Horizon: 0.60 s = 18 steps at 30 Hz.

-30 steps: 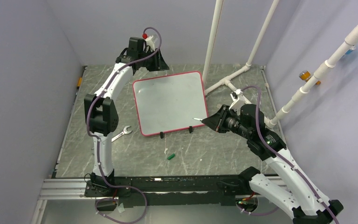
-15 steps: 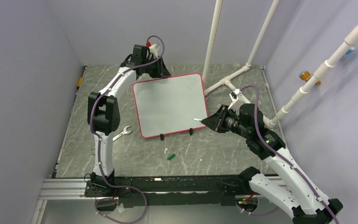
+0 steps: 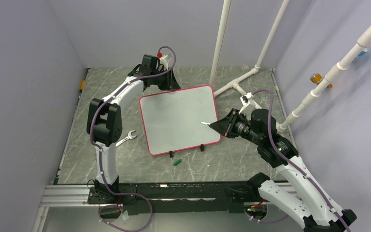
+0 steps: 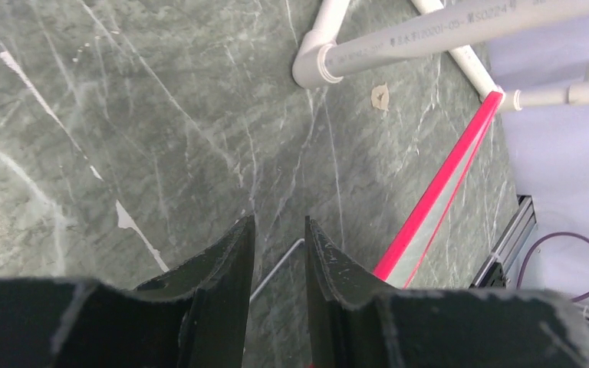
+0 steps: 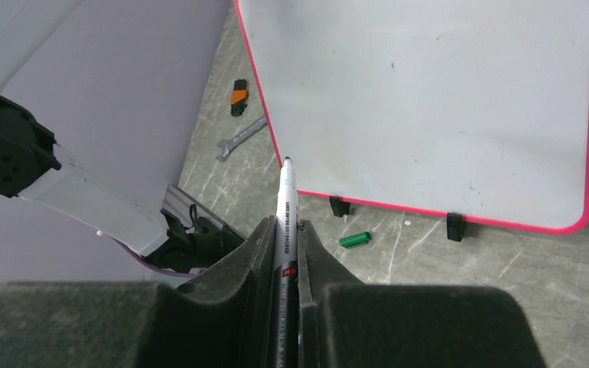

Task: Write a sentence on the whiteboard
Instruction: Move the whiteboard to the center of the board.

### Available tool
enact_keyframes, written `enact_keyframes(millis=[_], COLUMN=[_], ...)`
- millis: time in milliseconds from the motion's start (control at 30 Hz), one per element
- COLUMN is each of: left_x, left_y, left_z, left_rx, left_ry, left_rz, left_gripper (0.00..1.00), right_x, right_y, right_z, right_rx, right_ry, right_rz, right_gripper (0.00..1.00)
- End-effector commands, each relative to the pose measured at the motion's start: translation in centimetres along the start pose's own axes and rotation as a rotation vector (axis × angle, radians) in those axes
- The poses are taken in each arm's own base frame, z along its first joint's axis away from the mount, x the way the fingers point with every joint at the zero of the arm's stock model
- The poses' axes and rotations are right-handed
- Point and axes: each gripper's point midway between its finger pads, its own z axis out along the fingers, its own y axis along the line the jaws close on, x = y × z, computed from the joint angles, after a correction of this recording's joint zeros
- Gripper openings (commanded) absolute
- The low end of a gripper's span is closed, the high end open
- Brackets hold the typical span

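The whiteboard [image 3: 178, 118], white with a red-pink frame and two black clip feet [image 3: 171, 154], lies slanted mid-table. Its face is blank and the sentence does not show. My left gripper [image 3: 168, 83] is at the board's far edge. In the left wrist view its jaws [image 4: 278, 220] stand narrowly apart, a thin metal wire [image 4: 280, 264] crosses the gap, and the red frame [image 4: 445, 176] runs past the right finger with a sliver deep between the fingers. My right gripper [image 3: 221, 126] [image 5: 285, 222] is shut on a white, green-tipped marker [image 5: 286, 195]. The marker tip [image 3: 204, 123] is over the board's right side; contact cannot be told.
A green marker cap [image 3: 177, 162] [image 5: 354, 239] lies in front of the board. A wrench [image 3: 125, 139] [image 5: 241, 136] sits at its left. White pipes [image 3: 236, 82] [image 4: 429, 38] cross the back right. A small orange-black part [image 3: 82, 84] lies at the left table edge.
My left gripper moved down and toward me and narrowed. The whiteboard shifted right and toward me, turning slightly. The right arm with the marker barely moved.
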Motion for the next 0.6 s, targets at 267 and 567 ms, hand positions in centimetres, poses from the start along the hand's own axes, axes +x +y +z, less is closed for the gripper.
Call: enact_keyframes(millis=[267,567], left_x=[0.1,-2.5], left_y=[-4.4,-3.5], left_z=[-3.2,-7.4], left_rx=[0.083,0.205], left_ry=[0.054,0.050], left_rz=[0.158,0.235], left_gripper=[0.51,0.62], right_x=[-0.8,-1.0], right_y=[1.5,1.8], right_z=[-0.9,-1.3], right_rx=[-0.047,-0.046], right_ry=[-0.024,-0.026], right_rz=[0.006,0.009], right_gripper=[0.00,0.00])
